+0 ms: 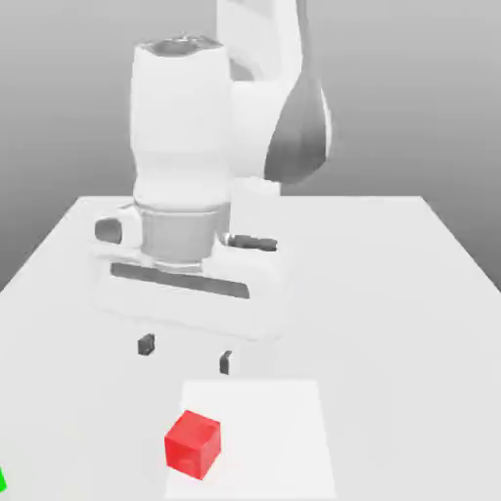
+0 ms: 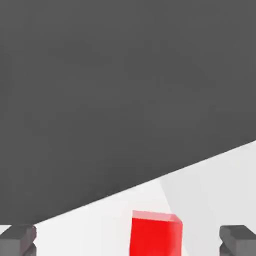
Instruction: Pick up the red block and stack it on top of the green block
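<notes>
Near the front edge of the white table (image 1: 391, 294), on a slightly brighter white patch (image 1: 284, 431) of its surface, sits the red block (image 1: 193, 444). It rests flat on one face, turned a little so that a corner faces the exterior view, and nothing touches it. At the front corner on the exterior view's left, a sliver of the green block (image 1: 2, 480) peeks in at the picture's edge, well apart from the red one.

Above the middle of the table hangs the white robot arm (image 1: 186, 127), its broad hand pointing down. The gripper (image 1: 185, 353) hovers over the tabletop, behind the red block as the exterior view sees it and clear of it. Its two dark fingertips (image 1: 146, 343) stand spread wide apart with nothing between them, so the jaws are open and empty.

In the hand view the red block (image 2: 155, 234) shows in the space between the two grey fingertips (image 2: 18, 239), which sit at opposite sides of the picture, far from the block on either hand. The block stands on the white table (image 2: 90, 227), close to the line where the brighter patch (image 2: 215, 190) begins. Beyond the table's far edge lies a plain dark grey background (image 2: 125, 85).
</notes>
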You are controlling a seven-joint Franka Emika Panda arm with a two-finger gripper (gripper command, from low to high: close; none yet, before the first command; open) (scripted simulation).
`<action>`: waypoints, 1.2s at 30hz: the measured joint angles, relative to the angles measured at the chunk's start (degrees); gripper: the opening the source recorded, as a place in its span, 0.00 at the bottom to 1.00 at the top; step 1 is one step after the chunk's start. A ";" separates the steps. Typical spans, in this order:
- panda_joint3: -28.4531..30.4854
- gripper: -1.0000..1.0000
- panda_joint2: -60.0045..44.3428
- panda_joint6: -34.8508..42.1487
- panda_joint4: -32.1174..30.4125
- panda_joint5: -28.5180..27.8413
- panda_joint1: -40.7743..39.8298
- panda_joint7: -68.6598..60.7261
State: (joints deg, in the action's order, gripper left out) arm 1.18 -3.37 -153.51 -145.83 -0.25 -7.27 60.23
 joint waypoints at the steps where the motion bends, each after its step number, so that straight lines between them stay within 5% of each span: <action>1: 0.12 0.50 -2.08 -0.91 -0.59 0.27 -0.09 0.39; 7: -0.23 0.50 -14.53 -10.26 -0.01 1.27 -0.56 0.55; 8: -0.30 0.00 -15.87 -11.40 0.18 1.35 -0.62 0.49; 15: -0.38 0.00 -15.85 -11.41 0.17 1.25 -0.70 0.59; 21: 0.34 0.00 -6.30 -2.32 -0.29 0.89 -1.13 1.67; 32: 11.58 0.00 -15.89 10.81 21.80 7.40 -11.72 14.34; 36: 11.78 0.00 -22.79 7.53 25.06 10.61 -14.11 14.46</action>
State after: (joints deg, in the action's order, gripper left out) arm 12.96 -26.17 -145.98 -120.77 10.36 -21.38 74.69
